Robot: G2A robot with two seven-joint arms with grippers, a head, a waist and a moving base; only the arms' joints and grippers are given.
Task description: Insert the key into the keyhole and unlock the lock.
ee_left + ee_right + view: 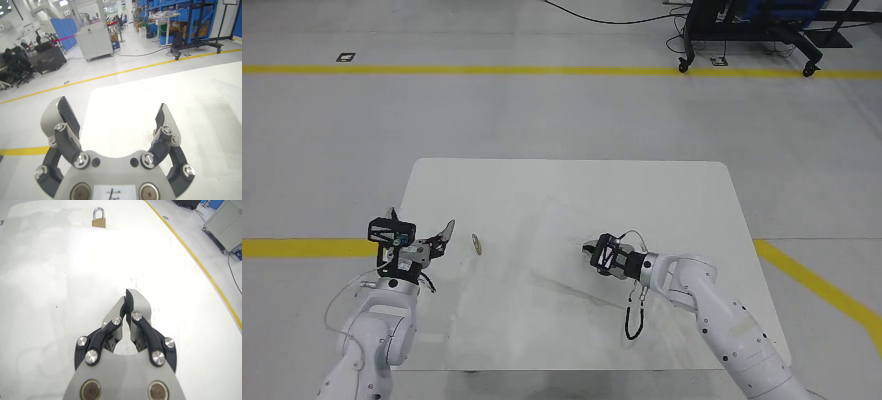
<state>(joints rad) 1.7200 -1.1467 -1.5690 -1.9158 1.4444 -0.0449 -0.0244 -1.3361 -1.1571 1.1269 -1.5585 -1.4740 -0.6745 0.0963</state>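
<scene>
The fingers (129, 300) of the right gripper (125, 294) were clenched pad to pad low over the white bench (642, 190); whether they pinched anything could not be told. The left gripper (113, 113) was released, its ribbed fingers (67, 115) spread wide over the bench's left edge. The padlock (98, 218), with a brass body and a silver shackle, sat on the bench between the two grippers, nearer the left one (422, 226) and apart from both.

Overhead and wrist cameras sharing table (542, 190)
</scene>
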